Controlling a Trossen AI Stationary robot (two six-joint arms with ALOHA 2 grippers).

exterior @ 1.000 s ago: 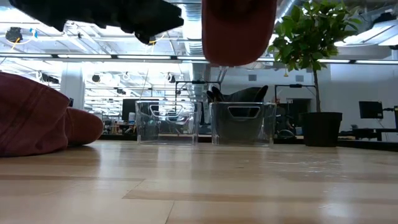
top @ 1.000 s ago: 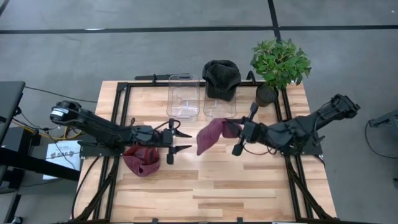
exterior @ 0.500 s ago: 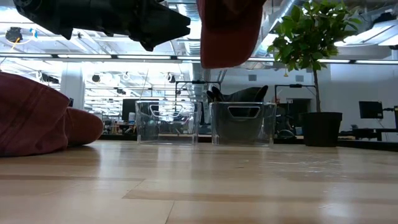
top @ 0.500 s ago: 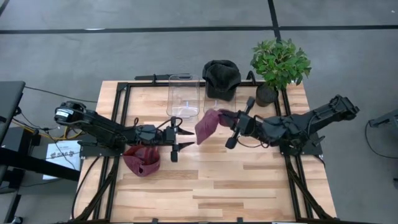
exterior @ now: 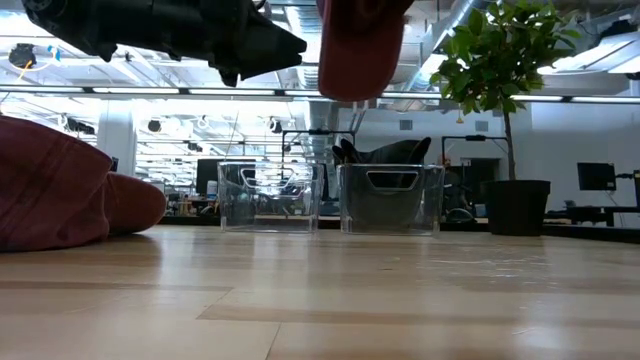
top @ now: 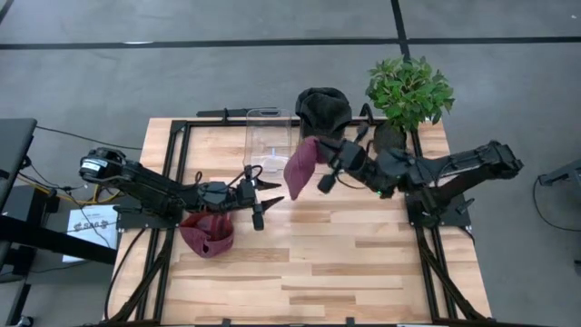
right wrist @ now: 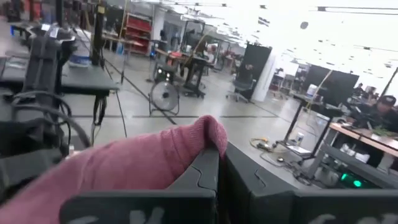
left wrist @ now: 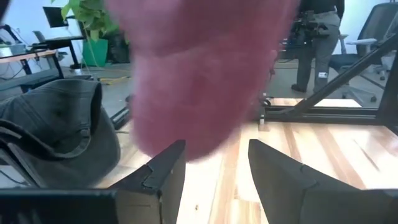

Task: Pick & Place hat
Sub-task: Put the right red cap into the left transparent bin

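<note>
A maroon hat (top: 300, 168) hangs in the air in front of two clear bins, with my right gripper (top: 320, 159) shut on it. It shows at the top of the low view as the maroon hat (exterior: 360, 45). A dark hat (top: 322, 109) sits on top of the right bin (exterior: 390, 197). The left bin (top: 268, 141) holds nothing that I can see. A second maroon hat (top: 207, 234) lies on the table at the left. Above it and just to its right, my left gripper (top: 263, 200) stands open and holds nothing. My right gripper pinches a folded edge of the maroon hat (right wrist: 202, 134) between its two shut fingers. The fingers lie about level and come from the table's right. The hat droops below and to the left of the fingers, slack and lifted clear of the table.
A potted plant (top: 408, 91) stands at the far right corner beside the bins. A black frame (top: 182, 145) runs along the table's left, right and far sides. The near half of the wooden table (top: 318, 272) is bare.
My right gripper has carried the maroon hat toward the far edge and somewhat to the left, up to the front of the bins, staying shut. The hat still hangs clear of the table. My left gripper has turned slightly in place.
</note>
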